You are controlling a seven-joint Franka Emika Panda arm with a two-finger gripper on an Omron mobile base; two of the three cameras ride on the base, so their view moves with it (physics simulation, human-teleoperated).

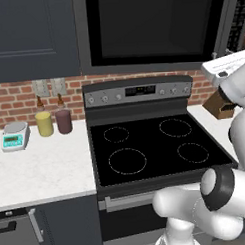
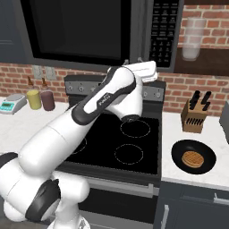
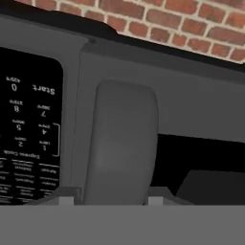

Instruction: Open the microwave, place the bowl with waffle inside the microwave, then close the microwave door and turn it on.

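Robot's tool (image 3: pixel 111 200) closes in on the microwave door (image 2: pixel 76 31) handle (image 3: pixel 122 143).

The upright handle stands between its fingertips, seemingly not yet clamped; rightward, the bowl with waffle (image 2: pixel 193 156) waits on the tabletop (image 2: pixel 214 176).

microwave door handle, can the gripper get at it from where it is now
Probably yes: in the hand view the microwave door handle stands right ahead of the gripper, a fingertip on each side, nothing between them.
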